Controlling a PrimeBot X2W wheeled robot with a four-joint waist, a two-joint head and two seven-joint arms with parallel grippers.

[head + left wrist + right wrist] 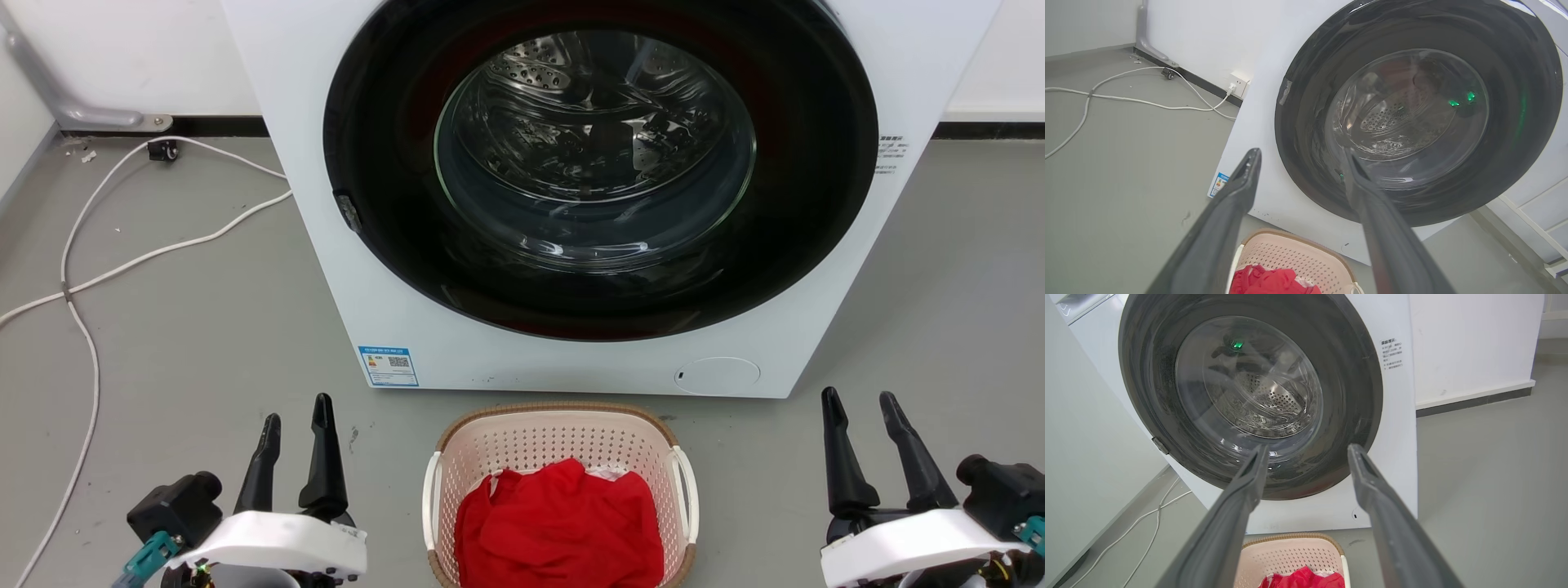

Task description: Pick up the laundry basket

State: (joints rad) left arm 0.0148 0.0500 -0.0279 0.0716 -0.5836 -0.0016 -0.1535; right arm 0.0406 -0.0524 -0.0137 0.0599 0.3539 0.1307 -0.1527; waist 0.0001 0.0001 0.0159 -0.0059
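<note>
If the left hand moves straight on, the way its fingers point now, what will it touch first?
Probably the washing machine: in its wrist view the left hand aims at the lower left part of the dark door. The laundry basket lies below that line. Depth is hard to judge.

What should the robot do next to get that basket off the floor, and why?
Probably swing both arms inward and down toward the white side handles. The laundry basket sits on the floor between the left arm's fingers and the right arm's fingers, both sets open, empty and well apart from it. With red cloth inside, a two-sided lift seems steadier.
</note>
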